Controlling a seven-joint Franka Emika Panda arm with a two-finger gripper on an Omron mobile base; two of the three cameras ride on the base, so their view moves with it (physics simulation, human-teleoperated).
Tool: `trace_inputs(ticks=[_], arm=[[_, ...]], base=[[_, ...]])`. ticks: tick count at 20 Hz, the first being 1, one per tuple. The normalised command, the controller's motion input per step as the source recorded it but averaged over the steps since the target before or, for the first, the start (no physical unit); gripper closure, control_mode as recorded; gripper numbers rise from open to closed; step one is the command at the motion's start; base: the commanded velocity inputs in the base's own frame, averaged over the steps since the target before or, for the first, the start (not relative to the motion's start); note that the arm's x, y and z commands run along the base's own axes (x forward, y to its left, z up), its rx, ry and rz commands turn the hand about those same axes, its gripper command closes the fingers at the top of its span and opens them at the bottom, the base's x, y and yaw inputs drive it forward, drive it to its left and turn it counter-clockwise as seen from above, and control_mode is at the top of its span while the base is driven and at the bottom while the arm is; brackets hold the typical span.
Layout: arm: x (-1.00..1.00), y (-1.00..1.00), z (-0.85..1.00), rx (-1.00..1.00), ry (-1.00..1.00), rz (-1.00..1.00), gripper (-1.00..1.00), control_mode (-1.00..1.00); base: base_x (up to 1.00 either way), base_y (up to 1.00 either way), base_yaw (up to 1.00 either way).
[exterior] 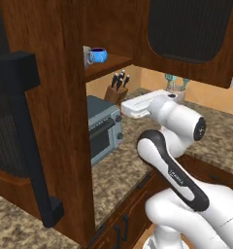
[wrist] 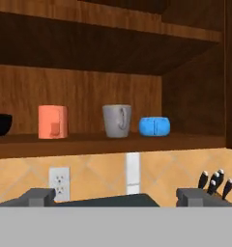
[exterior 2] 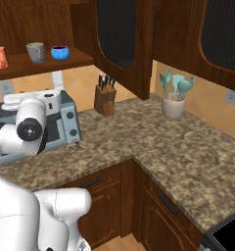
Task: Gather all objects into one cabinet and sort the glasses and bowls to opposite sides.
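**A:** Since all four pieces sit on the cabinet [wrist: 195, 96] shelf, here's the lineup from the hand view: black bowl [wrist: 1, 123] at the far left edge, orange cup [wrist: 52, 122] next, then the grey cup [wrist: 117, 120], and the blue mug [wrist: 154, 126] just beside it, nearly touching. So the glasses sit between the bowl and the mug, not off on their own side yet.

**B:** How would you grab them?

**A:** My guess is they're all hard, glossy, light tableware: stiff, a bit slick, and chippable if knocked. I'd pinch the orange cup across its straight walls from the front; there's a clear gap either side of it. The grey one has a handle facing us, so I'd go across the body, not the handle. The bowl is low and wide, so probably take the rim. It's cut off at the frame edge, so I can't judge more.

**B:** And the tool?

**A:** The tool [wrist: 115, 195] is spread wide with nothing in it, hanging below shelf level and well back from the cups. Under it are the toaster oven [exterior: 105, 129] on the worktop [exterior 2: 153, 142], with a knife block [exterior 2: 104, 99] and a utensil jar [exterior 2: 173, 105] further along.
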Motion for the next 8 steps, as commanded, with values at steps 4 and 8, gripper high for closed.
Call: trace_inputs(ticks=[4, 8], arm=[[-1.00, -0.01, -0.63, -0.04, -0.02, 0.25, -1.00, -1.00], [-1.00, 0.01, -0.45, -0.12, -0.02, 0.26, -1.00, -1.00]], base=[[0.00, 0.00, 0.00], [0.00, 0.00, 0.00]])
